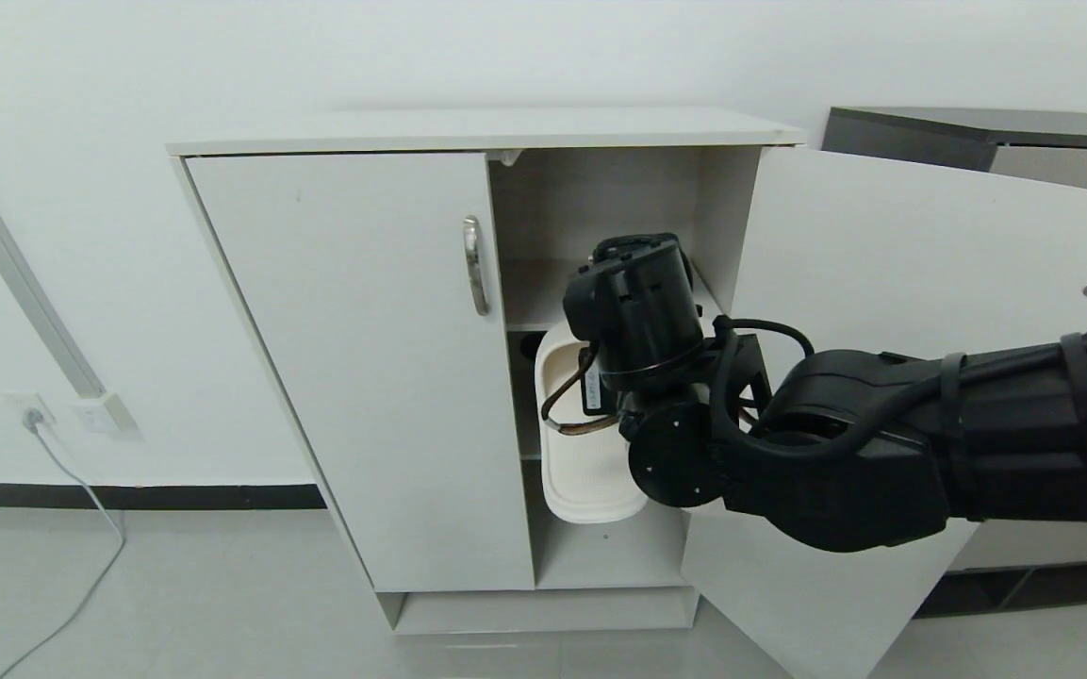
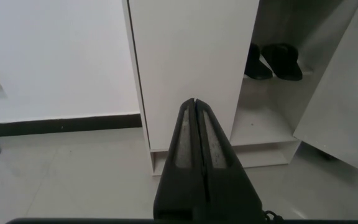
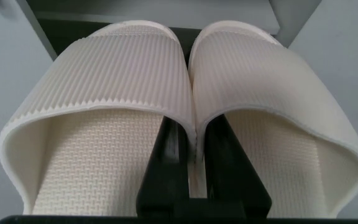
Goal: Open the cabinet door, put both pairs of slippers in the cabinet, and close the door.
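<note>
Cabinet (image 1: 468,127) stands against the wall, its left door (image 1: 354,377) shut and its right door (image 1: 882,283) swung wide. The right gripper (image 3: 194,149) pinches the adjoining inner sides of the cream slippers (image 3: 129,68), holding them in front of the open bay below the upper shelf. Black slippers (image 2: 275,61) sit on an inner shelf. The left gripper (image 2: 194,102) hangs outside, fingers pressed together.
</note>
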